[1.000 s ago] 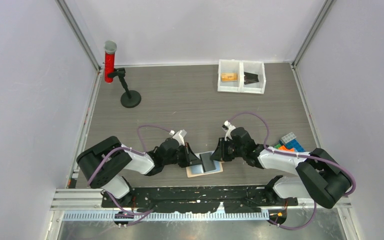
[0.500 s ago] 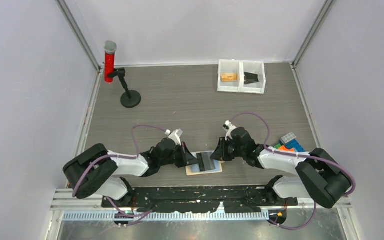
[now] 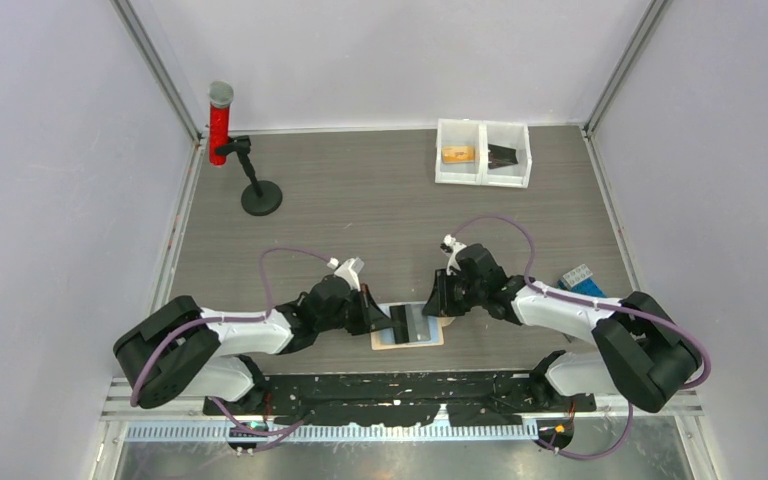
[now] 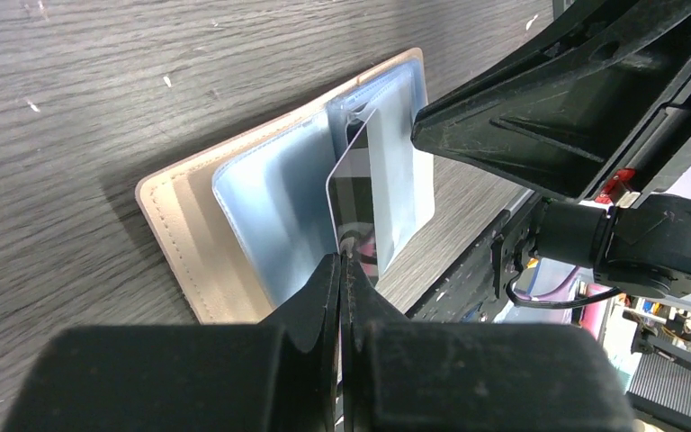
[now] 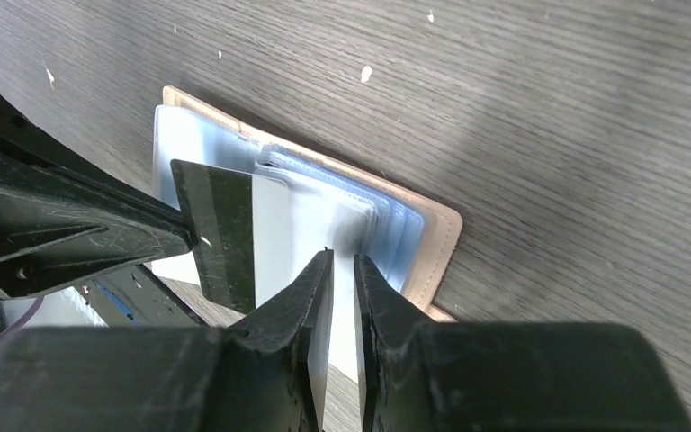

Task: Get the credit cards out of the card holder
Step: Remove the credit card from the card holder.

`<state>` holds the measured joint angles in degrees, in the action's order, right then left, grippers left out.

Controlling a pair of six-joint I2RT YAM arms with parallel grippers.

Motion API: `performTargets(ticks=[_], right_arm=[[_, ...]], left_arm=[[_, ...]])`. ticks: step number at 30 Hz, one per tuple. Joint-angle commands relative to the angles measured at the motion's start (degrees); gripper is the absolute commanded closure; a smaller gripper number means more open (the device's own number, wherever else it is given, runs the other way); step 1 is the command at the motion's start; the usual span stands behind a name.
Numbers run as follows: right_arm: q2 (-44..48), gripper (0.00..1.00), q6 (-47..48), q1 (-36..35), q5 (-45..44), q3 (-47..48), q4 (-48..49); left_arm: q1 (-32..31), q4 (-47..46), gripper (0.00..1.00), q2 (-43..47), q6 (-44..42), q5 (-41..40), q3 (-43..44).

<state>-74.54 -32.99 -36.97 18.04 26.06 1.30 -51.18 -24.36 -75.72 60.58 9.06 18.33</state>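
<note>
**Card partway out, holder held down by the right fingertips**

The small tan leather-like bifold card holder lies open at the near middle of the grey wood-grain table, between the two arms. A thin dark grey credit card stands partly out of its glossy grey-blue pockets. The fully closed left gripper clamps the card's left edge. The right gripper, its jaws a sliver apart, appears to press down on the pockets. If that slight hold slips, the card holder may drag left with the card, and a skewed pull could jam or bend it. Compared with a second ago, the card sits further left and the left arm has drawn back.
</note>
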Motion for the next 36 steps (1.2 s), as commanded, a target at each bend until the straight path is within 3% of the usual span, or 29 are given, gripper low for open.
performTargets(ticks=[1,15,24,36], right_arm=[[1.2,0.77,2.5,0.2,-0.1,4.3,-5.3],[-0.3,0.72,2.2,-1.4,6.7,2.8,1.4],[-6.8,0.72,2.1,-1.4,6.9,1.7,4.6],[-5.2,0.71,3.5,-1.4,5.5,1.9,3.3]], left_arm=[[0.3,0.5,1.00,0.7,-2.3,0.3,2.4],[0.3,-0.9,1.00,-1.0,-2.1,1.4,3.5],[0.5,5.1,1.00,2.4,-3.0,-0.7,3.4],[1.7,10.0,1.00,8.1,-4.3,-1.6,2.4]])
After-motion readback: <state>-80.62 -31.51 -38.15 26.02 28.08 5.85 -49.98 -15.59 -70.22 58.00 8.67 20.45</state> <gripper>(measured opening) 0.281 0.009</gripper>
